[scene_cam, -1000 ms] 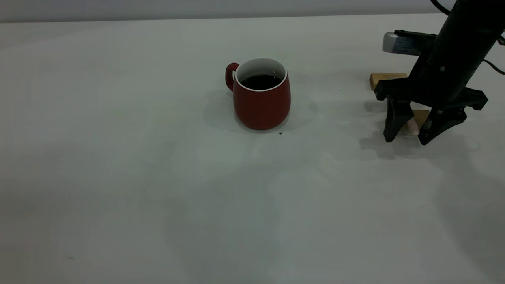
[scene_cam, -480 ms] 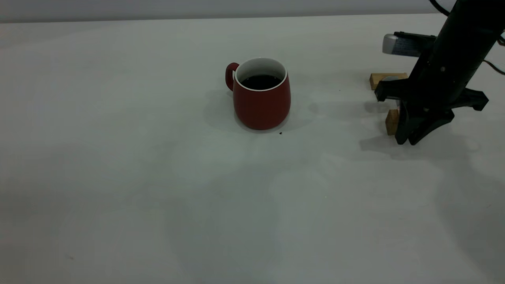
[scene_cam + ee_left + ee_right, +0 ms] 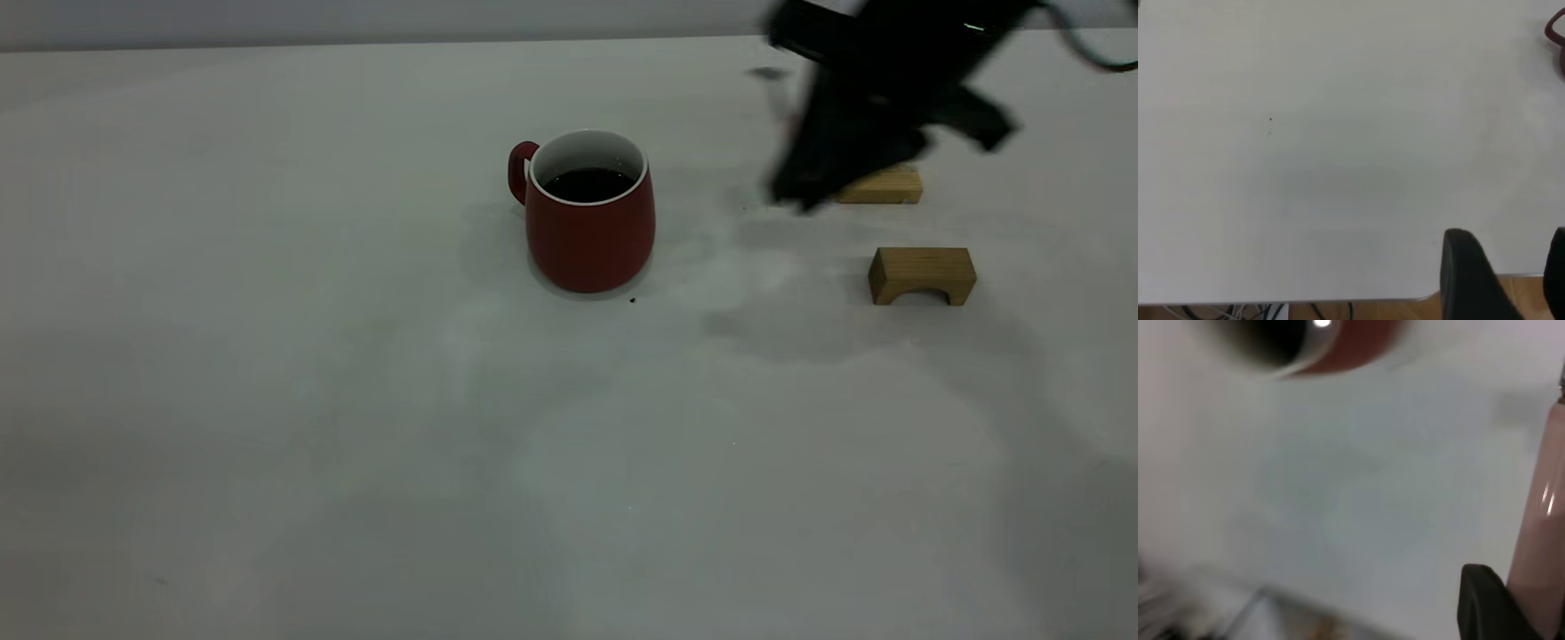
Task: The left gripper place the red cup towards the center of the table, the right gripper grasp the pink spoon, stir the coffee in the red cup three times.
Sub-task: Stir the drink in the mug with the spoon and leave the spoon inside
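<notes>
The red cup (image 3: 589, 227) stands upright near the middle of the table (image 3: 356, 427), handle to the left, with dark coffee (image 3: 587, 184) inside. My right gripper (image 3: 797, 188) hangs blurred in the air to the right of the cup, above the table, shut on the pink spoon (image 3: 1540, 520). The right wrist view shows the pale pink handle running along one dark finger (image 3: 1483, 600), with the cup (image 3: 1355, 347) farther off. In the left wrist view my left gripper (image 3: 1511, 277) hovers open and empty over the table's edge, far from the cup's handle (image 3: 1555, 30).
Two tan wooden blocks lie at the right: an arched one (image 3: 922, 276) nearer the front and a flat one (image 3: 882, 187) behind it, partly behind the right gripper. A small dark speck (image 3: 632, 300) lies by the cup's base.
The right gripper closed on the spoon at the wooden blocks, then rose and swung left toward the cup, uncovering the arched block. The cup has not moved.
</notes>
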`<action>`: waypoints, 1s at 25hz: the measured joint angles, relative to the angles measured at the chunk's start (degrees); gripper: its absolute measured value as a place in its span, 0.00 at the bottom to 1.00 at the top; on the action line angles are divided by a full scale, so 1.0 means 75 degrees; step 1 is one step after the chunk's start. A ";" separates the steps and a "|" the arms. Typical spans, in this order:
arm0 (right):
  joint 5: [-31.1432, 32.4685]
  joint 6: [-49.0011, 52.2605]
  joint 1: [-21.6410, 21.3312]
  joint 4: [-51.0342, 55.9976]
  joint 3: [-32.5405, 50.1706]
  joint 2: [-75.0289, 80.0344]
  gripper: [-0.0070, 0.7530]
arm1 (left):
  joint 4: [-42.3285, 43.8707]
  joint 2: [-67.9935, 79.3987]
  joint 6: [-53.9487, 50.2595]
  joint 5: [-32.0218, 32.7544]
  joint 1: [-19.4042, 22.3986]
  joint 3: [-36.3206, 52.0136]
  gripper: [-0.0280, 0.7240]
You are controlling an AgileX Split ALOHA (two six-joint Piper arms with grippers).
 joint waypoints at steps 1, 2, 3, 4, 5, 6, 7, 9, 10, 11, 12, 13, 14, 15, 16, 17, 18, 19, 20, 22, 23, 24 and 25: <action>0.0245 -0.0096 0.0079 0.0490 -0.0060 0.0024 0.19 | 0.0000 0.0000 0.0000 0.0000 0.0000 0.0000 0.51; 0.0514 -0.0141 0.0123 0.1027 -0.0127 0.0065 0.19 | 0.0000 0.0000 0.0000 0.0000 0.0000 0.0000 0.51; 0.0793 -0.0168 0.0136 0.1521 -0.0184 0.0115 0.19 | 0.0000 0.0000 0.0000 0.0000 0.0000 0.0000 0.51; 0.1044 -0.0188 0.0153 0.1901 -0.0228 0.0181 0.19 | 0.0000 0.0000 0.0000 0.0000 0.0000 0.0000 0.51; 0.1368 -0.0212 0.0165 0.2349 -0.0276 0.0245 0.19 | 0.0000 0.0000 0.0000 0.0000 0.0000 0.0000 0.51; 0.1721 -0.0260 0.0188 0.2826 -0.0317 0.0336 0.19 | 0.0000 0.0000 0.0000 0.0000 0.0000 0.0000 0.51; 0.2071 -0.0346 0.0221 0.3316 -0.0361 0.0436 0.19 | 0.0000 0.0000 0.0000 0.0000 0.0000 0.0000 0.51; 0.2387 -0.0490 0.0345 0.4255 -0.0462 0.0626 0.19 | 0.0000 0.0000 0.0007 0.0000 0.0000 0.0000 0.51; 0.2427 -0.0526 0.0437 0.4781 -0.0521 0.0725 0.19 | 0.0000 0.0000 0.0007 0.0000 0.0000 0.0000 0.51; 0.2426 -0.0526 0.0513 0.5202 -0.0567 0.0822 0.19 | 0.0000 0.0000 0.0007 0.0000 0.0000 0.0000 0.51; 0.2428 -0.0449 0.0611 0.5694 -0.0593 0.0888 0.19 | 0.0000 0.0000 0.0007 0.0000 0.0000 0.0000 0.51; 0.2435 -0.0300 0.0712 0.6192 -0.0598 0.0967 0.19 | 0.0000 0.0000 0.0007 0.0000 0.0000 0.0000 0.51; 0.2435 0.0029 0.0777 0.6543 -0.0617 0.1022 0.19 | 0.0000 0.0000 0.0007 0.0000 0.0000 0.0000 0.51; 0.2435 0.0483 0.0833 0.6694 -0.0638 0.1065 0.19 | 0.0000 0.0000 0.0007 0.0000 0.0000 0.0000 0.51; 0.2435 0.1038 0.0860 0.6810 -0.0656 0.1082 0.19 | 0.0000 0.0000 0.0007 0.0000 0.0000 0.0000 0.51; 0.2435 0.1558 0.0867 0.6867 -0.0664 0.1097 0.19 | 0.0000 0.0000 0.0007 0.0000 0.0000 0.0000 0.51; 0.2435 0.2243 0.0867 0.6888 -0.0670 0.1097 0.19 | 0.0000 0.0000 0.0007 0.0000 0.0000 0.0000 0.51; 0.2435 0.2983 0.0867 0.6905 -0.0670 0.1097 0.19 | 0.0000 0.0000 0.0007 0.0000 0.0000 0.0000 0.51; 0.2435 0.3596 0.0867 0.6948 -0.0672 0.1097 0.19 | 0.0000 0.0000 0.0007 0.0000 0.0000 0.0000 0.51; 0.2435 0.4900 0.0867 0.6947 -0.0672 0.1097 0.19 | 0.0000 0.0000 0.0007 0.0000 0.0000 0.0000 0.51; 0.2435 0.5369 0.0867 0.6947 -0.0672 0.1097 0.19 | 0.0000 0.0000 0.0007 0.0000 0.0000 0.0000 0.51; 0.2435 0.5651 0.0867 0.6947 -0.0672 0.1097 0.19 | 0.0000 0.0000 0.0007 0.0000 0.0000 0.0000 0.51; 0.2435 0.5875 0.0867 0.6947 -0.0672 0.1097 0.19 | 0.0000 0.0000 0.0007 0.0000 0.0000 0.0000 0.51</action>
